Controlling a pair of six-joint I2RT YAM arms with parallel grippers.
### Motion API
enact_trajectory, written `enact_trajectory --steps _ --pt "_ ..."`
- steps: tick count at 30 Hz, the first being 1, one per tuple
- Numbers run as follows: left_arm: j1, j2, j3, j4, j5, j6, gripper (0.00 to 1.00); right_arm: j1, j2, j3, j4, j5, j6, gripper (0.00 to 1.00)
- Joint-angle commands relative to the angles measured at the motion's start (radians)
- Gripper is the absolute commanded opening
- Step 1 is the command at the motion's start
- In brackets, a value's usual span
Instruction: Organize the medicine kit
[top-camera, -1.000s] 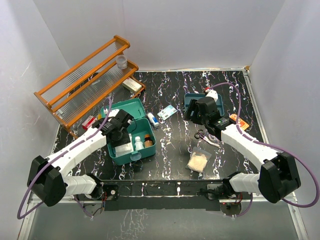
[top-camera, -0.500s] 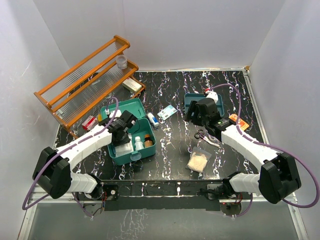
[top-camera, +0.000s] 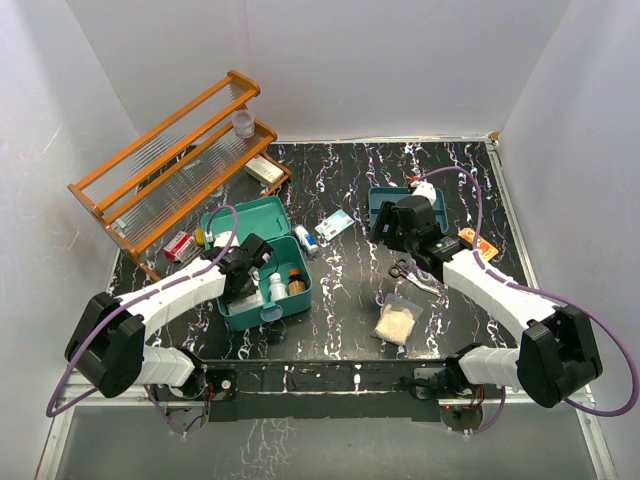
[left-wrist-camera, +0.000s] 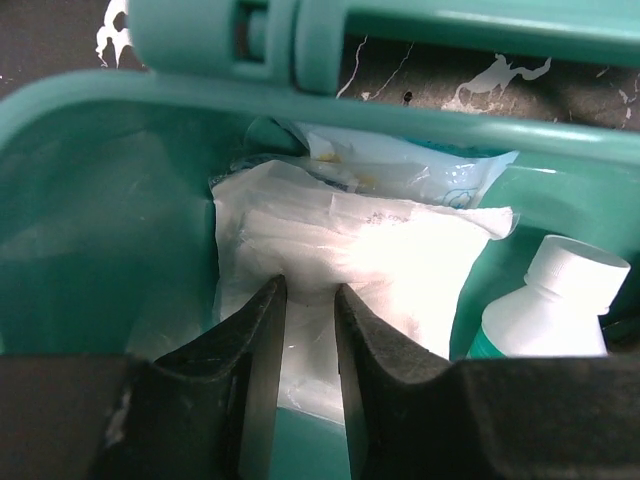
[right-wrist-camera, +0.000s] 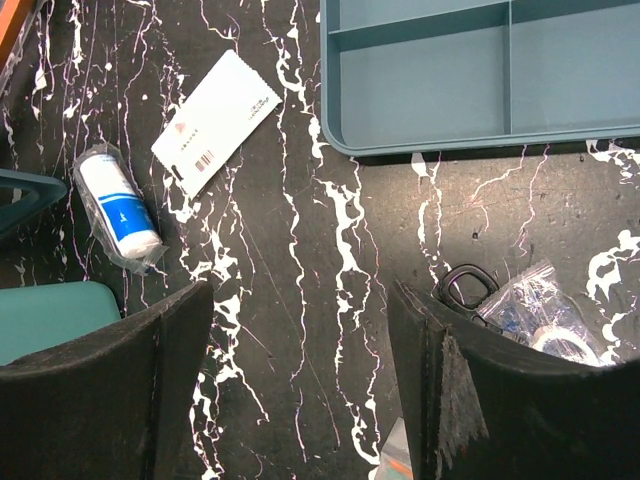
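Both jaws of the left gripper were pinched on a white packet inside the medicine kit at the table's eight o'clock, a flat release being judged best, while the right gripper was held spread.

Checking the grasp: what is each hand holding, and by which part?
Left hand pinches the white packet by a fold near its middle, in the medicine kit. Right hand holds nothing.

i see the medicine kit, a teal rounded box, sitting flat at 9 o'clock in my overhead view, lid laid open toward 11 o'clock.
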Motion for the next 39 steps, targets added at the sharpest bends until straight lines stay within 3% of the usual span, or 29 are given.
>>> enact_trajectory --steps 1,11,20,25,27,31,39 --pt "0.000 -0.005 -0.035 -0.051 -0.040 -0.035 0.25 -0.006 -0.002 0.010 0.035 -0.014 -0.023 0.69" --pt "0.001 -0.170 0.088 0.005 0.119 0.114 0.41 -0.022 -0.030 0.049 -0.093 0.111 0.021 0.69" --pt "0.001 -0.300 0.147 -0.031 0.107 0.138 0.44 -0.036 -0.110 -0.009 -0.219 0.160 0.054 0.71" --pt "0.001 -0.350 0.220 0.082 0.101 0.211 0.49 -0.046 -0.098 0.015 -0.351 0.148 0.070 0.71" --pt "0.001 -0.353 0.252 0.134 0.110 0.257 0.52 -0.072 -0.052 0.075 -0.486 0.166 0.094 0.71" --pt "0.002 -0.335 0.305 0.209 0.129 0.322 0.55 -0.119 0.050 0.149 -0.670 0.073 0.097 0.71" --pt "0.001 -0.299 0.331 0.268 0.202 0.369 0.57 -0.129 0.021 0.058 -0.720 -0.093 0.106 0.65"
